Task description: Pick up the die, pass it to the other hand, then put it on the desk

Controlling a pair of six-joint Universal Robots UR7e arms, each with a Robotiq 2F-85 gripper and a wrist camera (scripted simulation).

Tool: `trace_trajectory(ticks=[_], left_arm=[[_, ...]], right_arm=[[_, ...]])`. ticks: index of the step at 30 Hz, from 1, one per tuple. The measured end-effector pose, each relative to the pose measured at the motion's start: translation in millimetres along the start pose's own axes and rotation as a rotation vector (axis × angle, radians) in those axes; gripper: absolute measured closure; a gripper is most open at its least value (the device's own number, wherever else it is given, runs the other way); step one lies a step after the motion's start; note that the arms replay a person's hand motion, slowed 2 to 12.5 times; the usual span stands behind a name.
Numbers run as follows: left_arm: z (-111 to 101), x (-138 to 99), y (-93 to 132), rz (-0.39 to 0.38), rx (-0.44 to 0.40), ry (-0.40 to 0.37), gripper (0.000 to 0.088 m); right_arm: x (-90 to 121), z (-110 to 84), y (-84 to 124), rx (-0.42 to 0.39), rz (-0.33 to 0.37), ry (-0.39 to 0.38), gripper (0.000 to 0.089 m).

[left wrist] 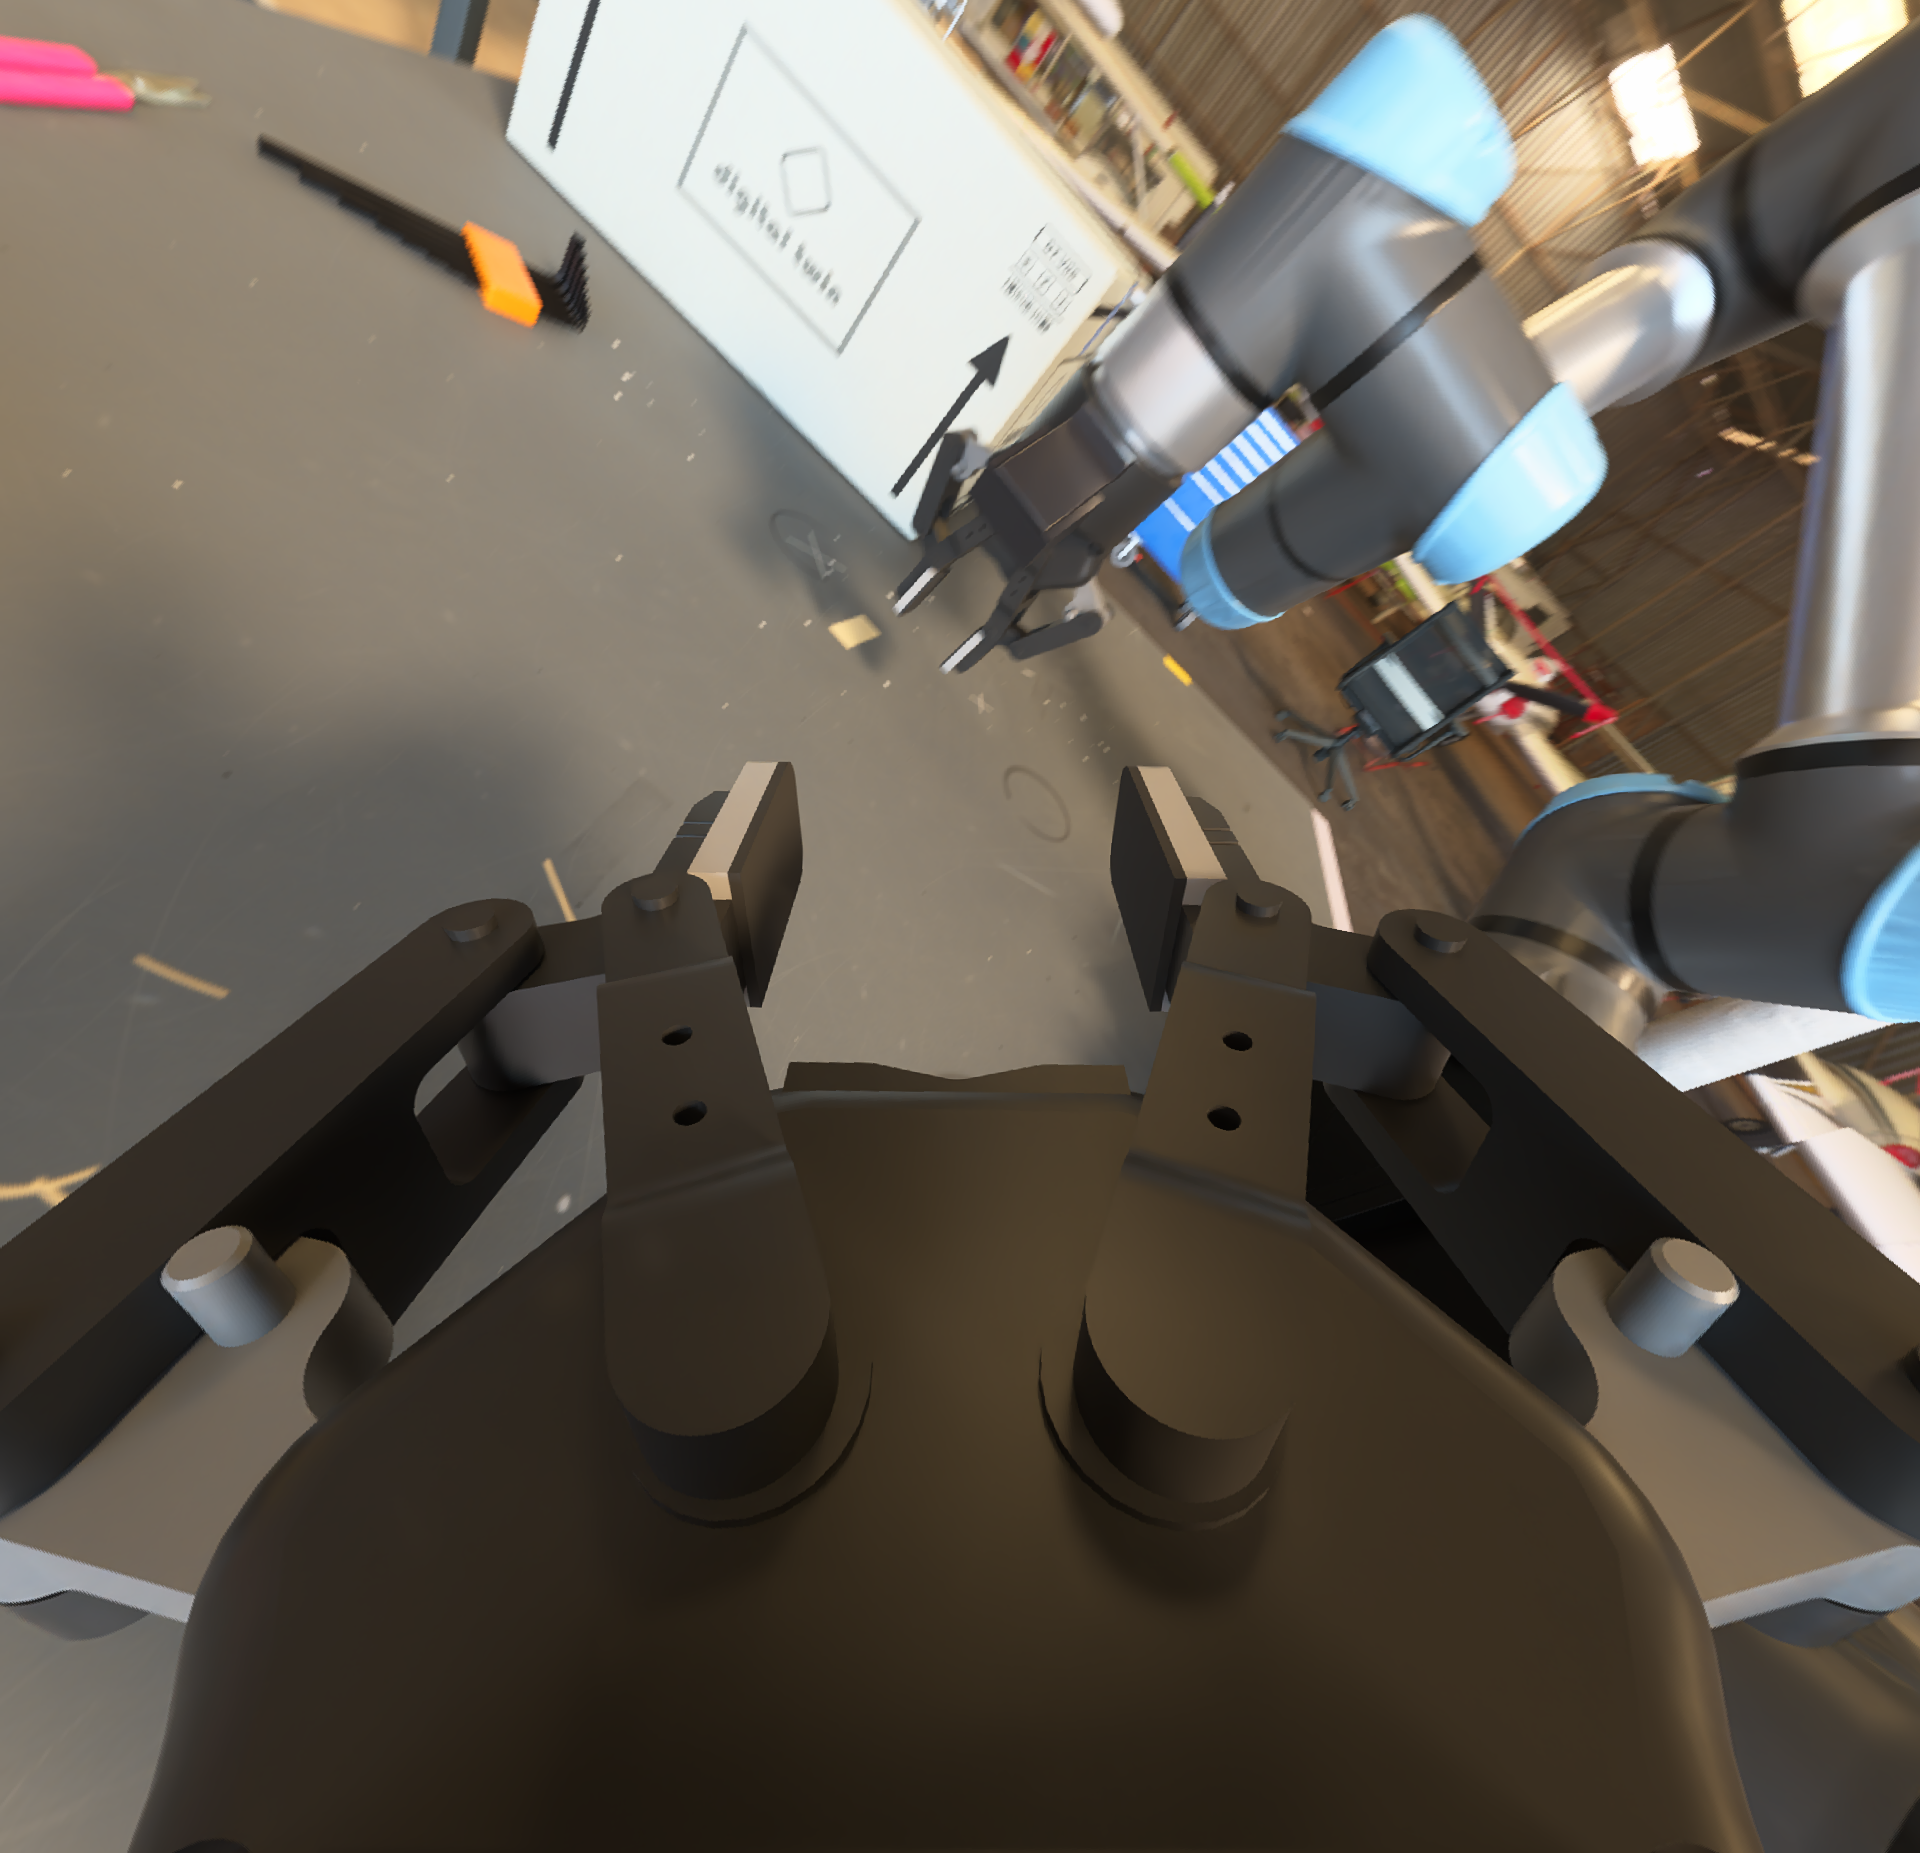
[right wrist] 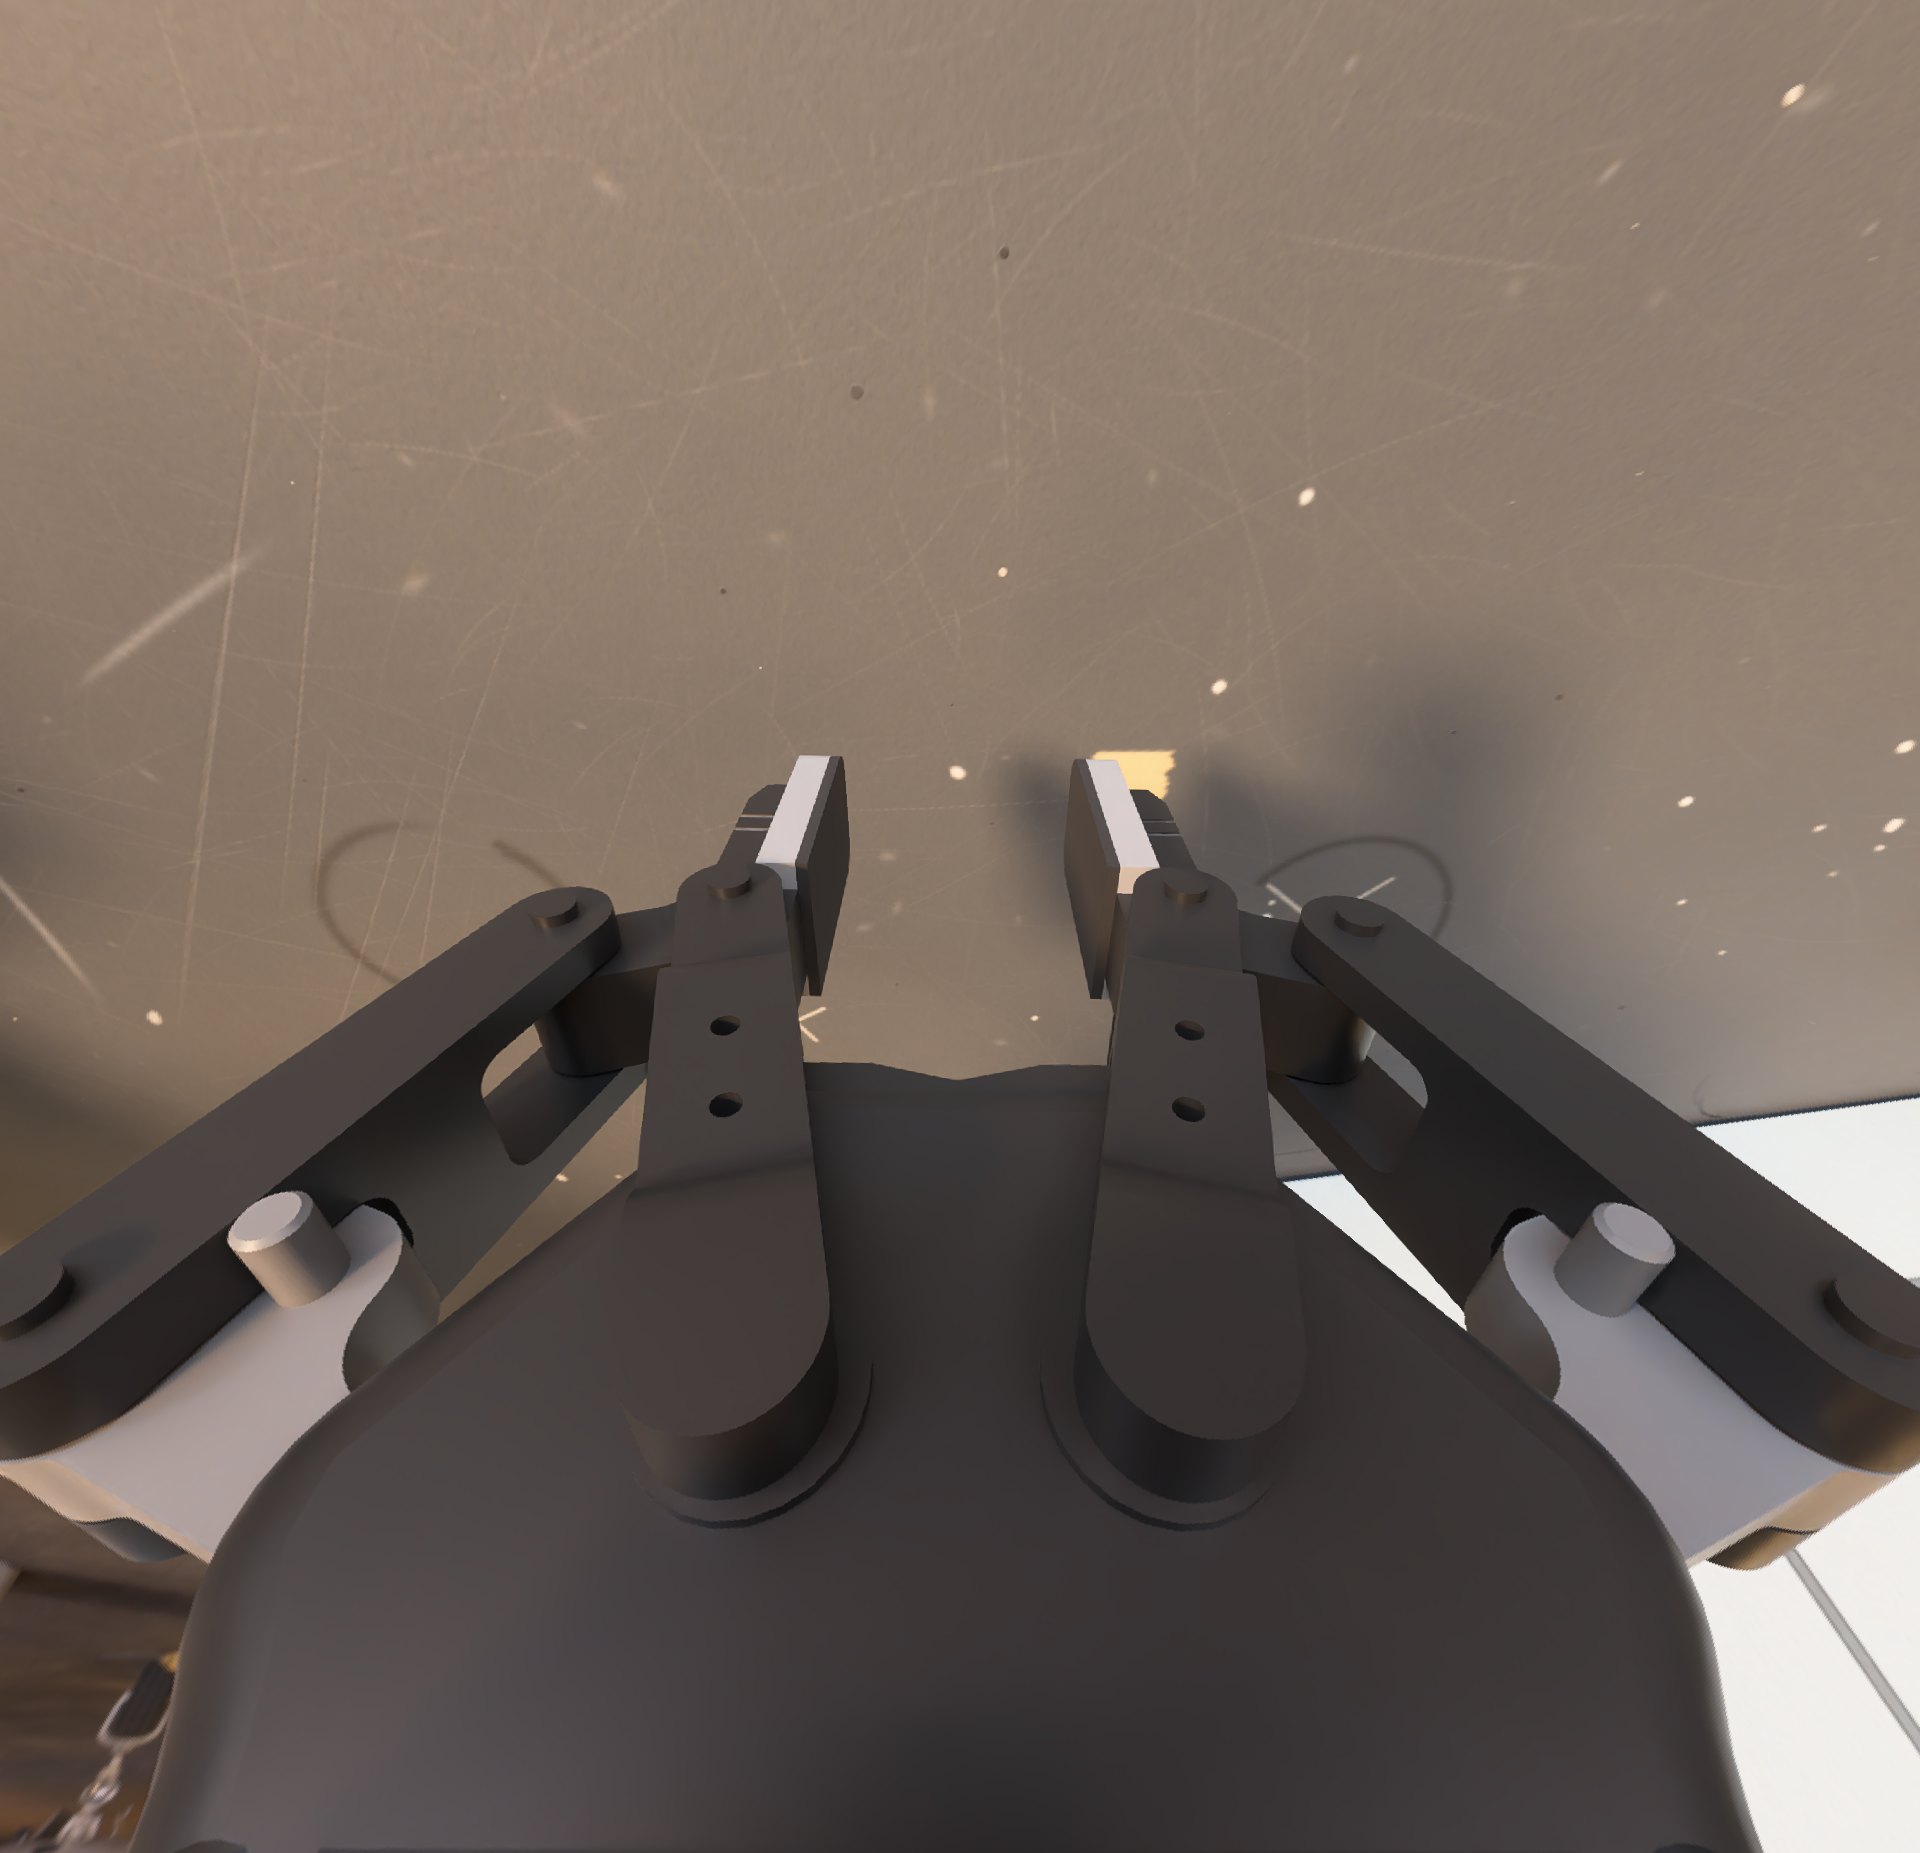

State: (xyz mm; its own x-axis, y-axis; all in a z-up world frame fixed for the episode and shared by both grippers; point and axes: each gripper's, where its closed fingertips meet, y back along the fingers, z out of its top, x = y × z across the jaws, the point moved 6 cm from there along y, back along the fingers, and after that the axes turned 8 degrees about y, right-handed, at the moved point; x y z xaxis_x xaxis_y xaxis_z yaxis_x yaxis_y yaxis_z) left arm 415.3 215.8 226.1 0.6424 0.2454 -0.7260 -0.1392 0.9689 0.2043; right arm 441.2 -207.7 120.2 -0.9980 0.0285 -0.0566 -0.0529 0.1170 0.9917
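Observation:
No clear die shows in either view. A small flat-looking tan piece point(left wrist: 854, 631) lies on the grey desk point(left wrist: 364, 556); I cannot tell if it is the die. My right gripper point(left wrist: 940, 624) hovers low just right of it, open and empty. In the right wrist view the right gripper point(right wrist: 956, 775) is open over the scratched desk point(right wrist: 935, 349), and the tan piece point(right wrist: 1135, 767) peeks out behind its right fingertip. My left gripper point(left wrist: 956, 795) is open and empty, above the desk and nearer than the right one.
A white box with black arrows point(left wrist: 790, 172) stands behind the right gripper and also shows in the right wrist view point(right wrist: 1766, 1284). A black hex key set in an orange holder point(left wrist: 499, 271) and pink-handled pliers point(left wrist: 62, 78) lie at the far left. The desk edge point(left wrist: 1330, 858) runs at the right.

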Motion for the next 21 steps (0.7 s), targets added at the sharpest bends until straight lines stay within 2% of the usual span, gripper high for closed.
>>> trace_trajectory(ticks=[5, 15, 21], left_arm=[[-8, 12, -5, 0.152, 0.091, 0.01, 0.034], [-23, 39, -8, 0.494, 0.28, 0.015, 0.0331], [-30, 50, -10, 0.668, 0.381, 0.011, 0.0318]], right_arm=[[-1, 3.8, 9, -0.053, -0.062, 0.001, 0.0512], [0, 16.0, 30, -0.209, -0.186, -0.006, 0.0519], [2, 22.9, 40, -0.293, -0.265, -0.005, 0.053]])
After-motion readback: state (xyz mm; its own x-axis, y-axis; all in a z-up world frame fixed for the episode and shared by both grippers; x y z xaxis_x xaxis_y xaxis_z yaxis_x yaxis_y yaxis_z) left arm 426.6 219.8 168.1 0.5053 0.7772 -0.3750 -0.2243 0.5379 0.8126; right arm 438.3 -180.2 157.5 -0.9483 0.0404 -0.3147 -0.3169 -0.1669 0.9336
